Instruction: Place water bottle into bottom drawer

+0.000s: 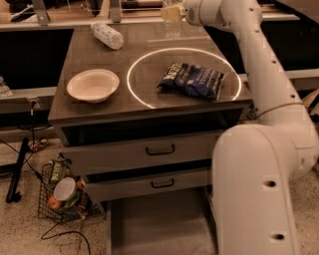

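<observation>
At the far edge of the cabinet top [149,107], we saw the gripper [172,12] poised at the upper end of the upright water bottle [173,29]; whether it gripped the bottle we could not tell. The bottom drawer [159,224] stood open near the floor, well apart from both.
</observation>
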`<move>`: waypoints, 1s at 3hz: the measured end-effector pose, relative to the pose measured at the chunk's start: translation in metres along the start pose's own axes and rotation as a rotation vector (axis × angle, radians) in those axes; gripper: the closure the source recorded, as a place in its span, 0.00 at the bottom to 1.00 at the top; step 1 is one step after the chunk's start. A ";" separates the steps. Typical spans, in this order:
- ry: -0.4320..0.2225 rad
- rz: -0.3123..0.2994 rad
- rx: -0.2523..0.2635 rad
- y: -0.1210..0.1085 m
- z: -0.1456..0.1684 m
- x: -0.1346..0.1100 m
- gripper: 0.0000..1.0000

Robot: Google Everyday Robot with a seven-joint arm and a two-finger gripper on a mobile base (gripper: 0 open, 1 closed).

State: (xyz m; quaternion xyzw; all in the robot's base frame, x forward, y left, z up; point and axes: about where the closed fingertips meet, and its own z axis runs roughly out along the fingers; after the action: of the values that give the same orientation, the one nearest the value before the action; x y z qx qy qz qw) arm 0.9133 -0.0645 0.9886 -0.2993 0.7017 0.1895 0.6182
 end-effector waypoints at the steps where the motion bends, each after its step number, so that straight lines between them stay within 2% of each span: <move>1: 0.023 -0.042 -0.015 0.021 -0.092 -0.051 1.00; 2: 0.062 -0.013 0.004 0.035 -0.150 -0.053 1.00; 3: 0.124 -0.001 -0.024 0.050 -0.145 -0.020 1.00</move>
State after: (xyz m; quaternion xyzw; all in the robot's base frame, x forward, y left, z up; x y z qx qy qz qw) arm 0.7726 -0.1159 1.0265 -0.3181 0.7362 0.1786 0.5701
